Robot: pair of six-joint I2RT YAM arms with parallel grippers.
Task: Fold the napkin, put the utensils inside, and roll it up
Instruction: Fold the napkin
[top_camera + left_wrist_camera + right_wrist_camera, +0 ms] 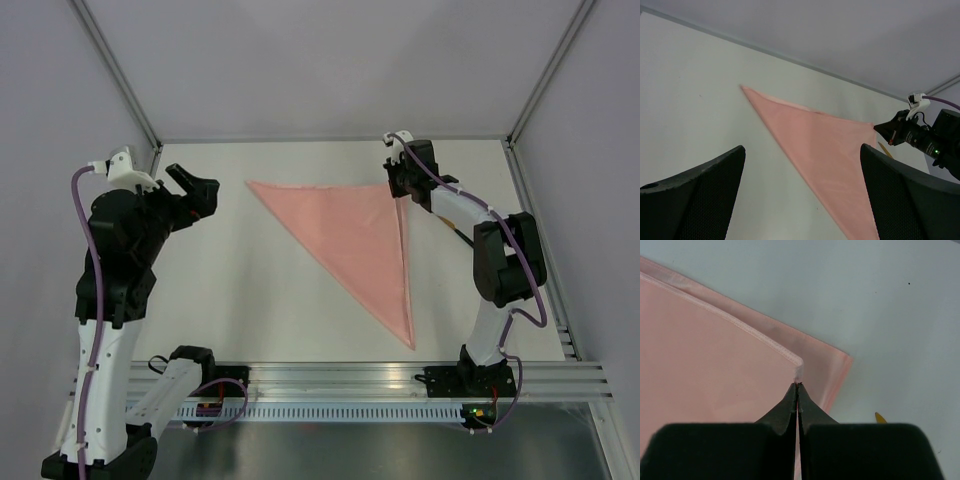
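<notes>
The napkin (355,235) is lying folded into a triangle in the middle of the bench (250,310). Its long edge is slanting from the far left corner to a near point on the right, and its square corner is sitting far right. The right hand (400,187) is pinching that far right corner, fingers pressed fully together on the top layer. The knife (880,417) is showing part of its yellow end and its black handle, just right of that corner, off the cloth. The left hand (193,187) is hovering wide open and empty, left of the napkin, with bare bench stretching near and left.
</notes>
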